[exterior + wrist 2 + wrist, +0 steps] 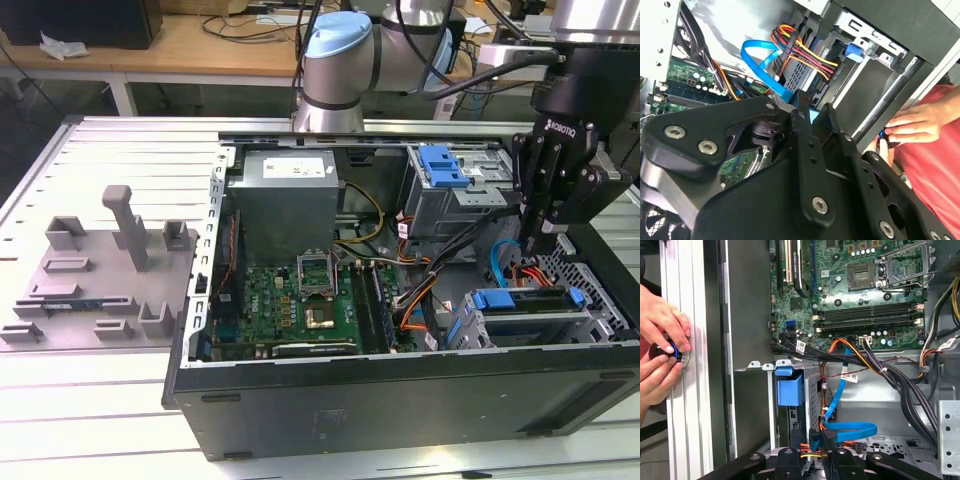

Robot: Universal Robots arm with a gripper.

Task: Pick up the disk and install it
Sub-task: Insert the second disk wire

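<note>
Disk (525, 318) is sitting low inside the drive cage (598, 296), standing on edge in its bay, with its blue carrier tab facing out of the cage's mouth in the first wrist view (790, 387). Gripper (543, 240) is hanging directly above the cage, pointing down and apart from the disk; its fingers are part open. 1 blue data cable (850, 430) is looping just beside the cage, right under the gripper's tips. Further from the cage, the motherboard (290, 295) is lying across the case floor, and beyond it the grey power supply (285, 200) is standing at the far wall. A person's 2 hands (662, 347) are resting on a round button outside the case, well apart from the cage.

Judging by its look, the disk is handling as a stiff, fairly heavy metal block that is disliking knocks, with smooth silver faces that are likely offering little friction. The plastic carrier is flexing more easily; its long side rails are looking like the safer hold, rather than the thin end tabs.
</note>
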